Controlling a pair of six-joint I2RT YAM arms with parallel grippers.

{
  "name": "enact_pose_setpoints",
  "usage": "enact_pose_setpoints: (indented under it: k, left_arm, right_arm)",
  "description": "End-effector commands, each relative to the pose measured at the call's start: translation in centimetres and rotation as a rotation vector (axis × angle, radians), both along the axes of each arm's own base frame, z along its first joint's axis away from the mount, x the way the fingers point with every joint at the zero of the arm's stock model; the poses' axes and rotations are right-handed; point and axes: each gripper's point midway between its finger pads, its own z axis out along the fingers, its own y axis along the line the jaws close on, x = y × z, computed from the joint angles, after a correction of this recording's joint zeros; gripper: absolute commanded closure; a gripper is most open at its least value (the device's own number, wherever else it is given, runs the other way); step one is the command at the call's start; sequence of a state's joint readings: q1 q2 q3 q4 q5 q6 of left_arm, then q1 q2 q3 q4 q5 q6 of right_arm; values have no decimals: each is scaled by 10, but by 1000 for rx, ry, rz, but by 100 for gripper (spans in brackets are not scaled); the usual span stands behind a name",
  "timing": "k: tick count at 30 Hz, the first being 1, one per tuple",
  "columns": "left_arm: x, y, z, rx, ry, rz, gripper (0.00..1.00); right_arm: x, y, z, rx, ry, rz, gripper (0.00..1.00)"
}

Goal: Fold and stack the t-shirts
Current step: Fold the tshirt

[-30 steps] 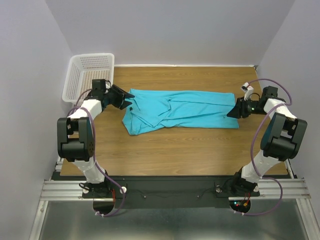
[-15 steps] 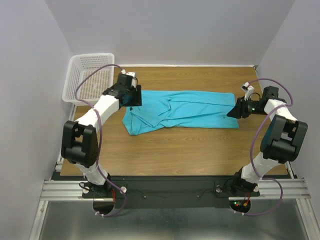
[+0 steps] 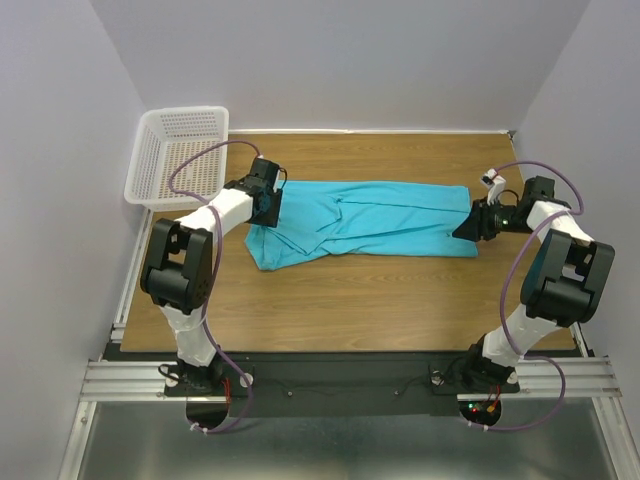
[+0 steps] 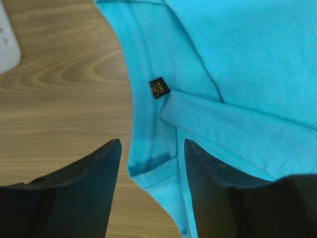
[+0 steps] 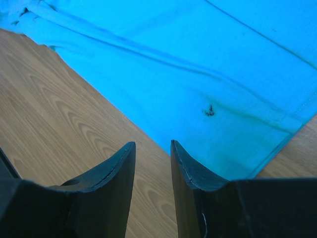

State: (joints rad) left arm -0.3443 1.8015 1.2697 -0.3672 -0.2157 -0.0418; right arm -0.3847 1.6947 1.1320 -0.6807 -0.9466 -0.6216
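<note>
One turquoise t-shirt (image 3: pixel 365 222) lies folded lengthwise across the wooden table, with its neck end on the left. My left gripper (image 3: pixel 266 206) hovers over that neck end. In the left wrist view its jaws (image 4: pixel 151 148) stand open astride the collar edge (image 4: pixel 148 158), without pinching it. The small dark label (image 4: pixel 159 88) shows just beyond them. My right gripper (image 3: pixel 464 227) sits at the shirt's right end. In the right wrist view it (image 5: pixel 152 146) is open by a narrow gap over bare wood, and its right finger (image 5: pixel 190 168) hovers above the shirt's hem edge (image 5: pixel 223 148).
A white mesh basket (image 3: pixel 180 150) stands at the table's back left corner, close to my left arm; its corner (image 4: pixel 7 44) shows in the left wrist view. Grey walls close in the table on three sides. Bare wood (image 3: pixel 360 300) lies in front of the shirt.
My left arm has turned and dropped lower over the shirt's neck end, and its jaws have spread wider. The right arm and the shirt have not moved.
</note>
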Motion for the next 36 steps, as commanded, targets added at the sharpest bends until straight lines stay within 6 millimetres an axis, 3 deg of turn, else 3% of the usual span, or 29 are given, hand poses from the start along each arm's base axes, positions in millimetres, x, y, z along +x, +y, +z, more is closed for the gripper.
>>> enact_pose_setpoints:
  k: [1, 5, 12, 31, 36]
  left_arm:
    - [7, -12, 6, -93, 1, -17, 40]
    - [8, -22, 1, -185, 23, -28, 46]
    - [13, -22, -11, -196, 58, -12, 56]
    - [21, -16, -19, -186, 83, 1, 60]
    - [22, -15, -21, -186, 89, 2, 71]
  right_arm:
    - [2, 2, 13, -10, -55, 21, 60]
    - [1, 2, 11, -9, -49, 21, 60]
    - [1, 2, 11, -11, -50, 20, 60]
    - [1, 2, 10, -11, -49, 22, 60]
    - [1, 3, 10, -10, -49, 23, 60]
